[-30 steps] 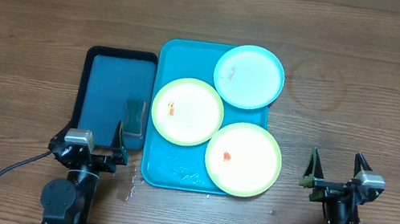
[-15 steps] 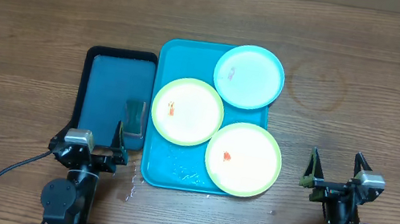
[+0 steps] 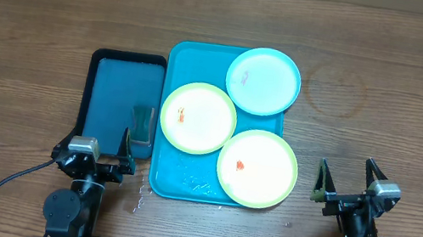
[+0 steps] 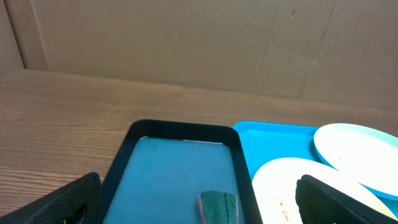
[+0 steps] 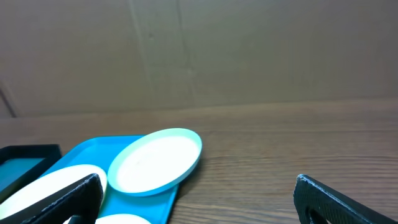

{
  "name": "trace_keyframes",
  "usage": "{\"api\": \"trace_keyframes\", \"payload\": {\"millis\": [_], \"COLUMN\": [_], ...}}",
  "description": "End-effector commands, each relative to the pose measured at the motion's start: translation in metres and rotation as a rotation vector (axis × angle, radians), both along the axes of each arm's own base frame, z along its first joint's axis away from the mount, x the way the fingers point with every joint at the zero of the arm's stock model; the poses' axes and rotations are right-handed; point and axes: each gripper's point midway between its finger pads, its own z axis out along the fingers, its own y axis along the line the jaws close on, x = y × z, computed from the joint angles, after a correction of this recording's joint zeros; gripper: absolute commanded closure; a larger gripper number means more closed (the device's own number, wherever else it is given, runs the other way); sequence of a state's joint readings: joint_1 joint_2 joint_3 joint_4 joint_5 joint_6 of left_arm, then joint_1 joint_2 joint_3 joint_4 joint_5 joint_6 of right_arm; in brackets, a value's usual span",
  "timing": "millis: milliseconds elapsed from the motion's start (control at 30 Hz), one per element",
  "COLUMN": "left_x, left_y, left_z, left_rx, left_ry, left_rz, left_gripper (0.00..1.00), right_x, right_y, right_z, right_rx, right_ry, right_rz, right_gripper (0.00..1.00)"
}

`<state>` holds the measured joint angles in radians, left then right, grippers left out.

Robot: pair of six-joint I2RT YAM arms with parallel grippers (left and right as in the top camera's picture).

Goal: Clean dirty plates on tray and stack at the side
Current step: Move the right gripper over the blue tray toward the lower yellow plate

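Observation:
The turquoise tray (image 3: pixel 189 61) lies mid-table and bears three plates. The light blue plate (image 3: pixel 263 81) overhangs its far right corner, a yellow-green plate (image 3: pixel 198 118) with an orange smear sits at centre, and a second yellow-green plate (image 3: pixel 257 168) with an orange smear sits at the near right. My left gripper (image 3: pixel 101 144) is open and empty near the front edge, left of the tray. My right gripper (image 3: pixel 346 179) is open and empty, right of the tray. The blue plate (image 5: pixel 155 160) shows in the right wrist view.
A dark navy tray (image 3: pixel 117 90) lies against the turquoise tray's left side and holds a green sponge (image 3: pixel 141 124), also seen in the left wrist view (image 4: pixel 217 206). Water droplets lie on the turquoise tray's near edge (image 3: pixel 193 186). A cardboard wall (image 4: pixel 199 43) stands at the back.
My right gripper has shifted slightly left and turned a little toward the tray. The left arm and the plates have not moved.

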<state>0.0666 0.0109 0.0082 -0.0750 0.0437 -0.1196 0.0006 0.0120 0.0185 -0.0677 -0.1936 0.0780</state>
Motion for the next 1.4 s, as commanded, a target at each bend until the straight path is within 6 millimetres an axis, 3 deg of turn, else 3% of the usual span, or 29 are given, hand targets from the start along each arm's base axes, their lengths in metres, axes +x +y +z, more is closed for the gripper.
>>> {"api": "trace_keyframes", "payload": {"millis": [0,833,1067,1367], "left_x": [0.000,0.000,0.000,0.000], "left_y": [0.001,0.001,0.001,0.001], "left_z": [-0.001,-0.001,-0.001,-0.001], "left_rx": [0.020,0.020,0.020,0.020], "left_ry": [0.000,0.000,0.000,0.000], "left_rz": [0.005,0.005,0.005,0.005], "left_gripper": [0.00,0.00,0.00,0.00], "right_x": [-0.001,-0.002,-0.012,-0.028], "right_y": [0.006,0.003,0.005,0.008], "right_z": [-0.002,0.014,0.057,0.143], "right_rx": [0.003,0.003,0.030,0.075], "right_ry": [-0.004,-0.056,-0.124,-0.187], "right_rz": [0.039,0.016,0.030,0.056], "right_gripper": [0.00,0.00,0.00,0.00]}}
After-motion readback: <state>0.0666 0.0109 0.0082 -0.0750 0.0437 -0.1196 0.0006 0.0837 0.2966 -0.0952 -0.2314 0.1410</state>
